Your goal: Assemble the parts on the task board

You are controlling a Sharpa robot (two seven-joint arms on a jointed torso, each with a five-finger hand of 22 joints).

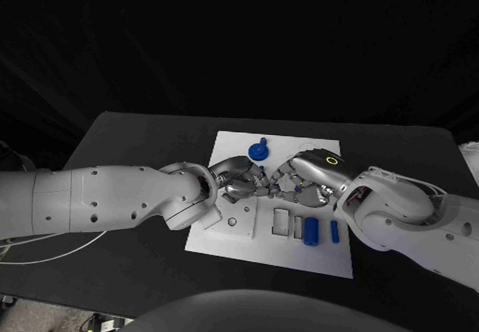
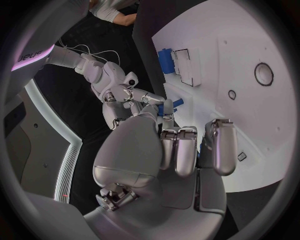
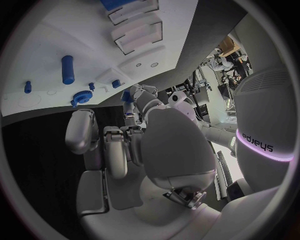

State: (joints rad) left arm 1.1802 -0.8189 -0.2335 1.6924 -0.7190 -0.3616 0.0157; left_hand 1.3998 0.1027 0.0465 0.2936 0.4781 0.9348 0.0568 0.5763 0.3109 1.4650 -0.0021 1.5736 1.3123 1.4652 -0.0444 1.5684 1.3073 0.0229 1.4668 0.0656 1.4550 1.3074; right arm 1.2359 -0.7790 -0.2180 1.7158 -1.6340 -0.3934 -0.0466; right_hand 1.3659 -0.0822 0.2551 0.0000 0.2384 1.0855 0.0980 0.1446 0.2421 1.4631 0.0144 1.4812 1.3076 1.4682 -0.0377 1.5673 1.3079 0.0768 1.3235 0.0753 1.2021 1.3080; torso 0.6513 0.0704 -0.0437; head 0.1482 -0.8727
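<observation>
Head view: left hand [image 1: 234,182] and right hand [image 1: 302,184] meet over the task board [image 1: 300,250], fingers together pinching a small blue part [image 2: 167,107].

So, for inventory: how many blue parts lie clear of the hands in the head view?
At least 4: gear and small peg at the board's far edge, cylinder and thin peg near its front; others may be hidden.

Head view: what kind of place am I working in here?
Probably a robotics lab or test cell: a black table against a dark backdrop, holding a white task board with small blue parts. The left hand and right hand meet above it.
</observation>
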